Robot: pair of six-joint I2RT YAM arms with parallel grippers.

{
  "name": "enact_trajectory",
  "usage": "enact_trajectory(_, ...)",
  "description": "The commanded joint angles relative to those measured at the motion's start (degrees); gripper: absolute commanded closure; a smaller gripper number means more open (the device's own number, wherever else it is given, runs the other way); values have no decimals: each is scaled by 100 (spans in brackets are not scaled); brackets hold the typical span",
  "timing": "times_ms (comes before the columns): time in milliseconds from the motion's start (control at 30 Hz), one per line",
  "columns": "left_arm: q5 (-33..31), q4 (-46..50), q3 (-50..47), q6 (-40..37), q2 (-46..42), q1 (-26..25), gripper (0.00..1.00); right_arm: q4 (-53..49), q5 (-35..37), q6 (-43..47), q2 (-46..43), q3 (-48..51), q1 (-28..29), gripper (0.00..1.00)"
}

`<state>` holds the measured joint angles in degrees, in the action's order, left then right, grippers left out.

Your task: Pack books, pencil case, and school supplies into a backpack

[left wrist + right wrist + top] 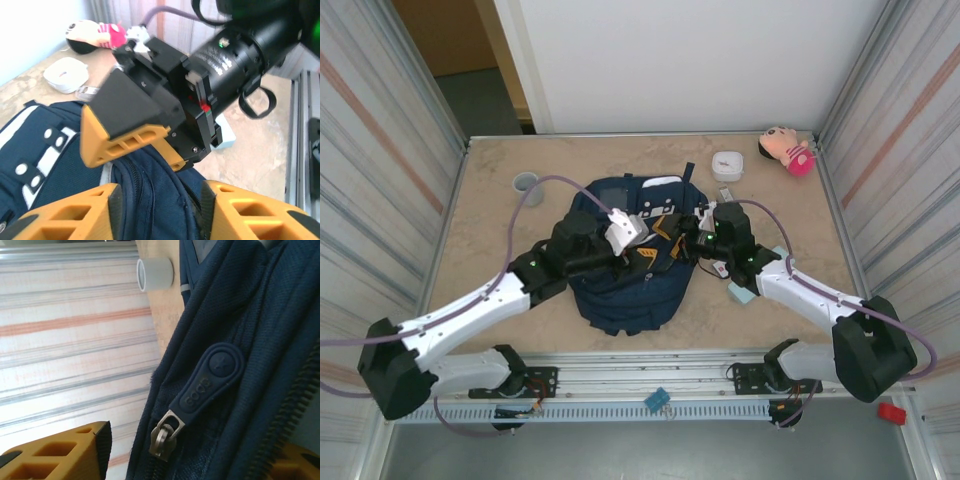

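The navy backpack (625, 285) lies flat in the middle of the table. My left gripper (642, 232) hovers over its upper part. In the left wrist view the left gripper (160, 212) is open, its pads astride a zipped ridge of the backpack (150, 200). My right gripper (686, 240) faces it from the right and also appears as the right gripper (150, 162) in the left wrist view. Close up, the right gripper (195, 460) is open around the navy zip pull (205, 382). The pale teal pencil case (740, 293) lies under the right arm. A small white packet (721, 269) sits beside it. The books are out of view.
A white rounded box (727, 165) and a pink plush toy (788, 150) sit at the back right. A narrow grey-white bar (725, 193) lies just in front of the box. A grey cup (526, 184) stands at the back left. Ribbed walls close both sides.
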<state>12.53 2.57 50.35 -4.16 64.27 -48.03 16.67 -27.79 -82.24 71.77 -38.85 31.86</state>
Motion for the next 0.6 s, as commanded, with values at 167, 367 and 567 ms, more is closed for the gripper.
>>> enact_trajectory(167,-1639,1960,19,3219,-766,-569,48,200,202,60,47,-310,150,59)
enact_trajectory(367,-2301,2409,-43,4325,-654,-1477,48,30,239,173,125,-484,289,60)
enact_trajectory(567,-2722,2499,142,4562,-184,-1799,48,-85,232,235,223,-623,397,61)
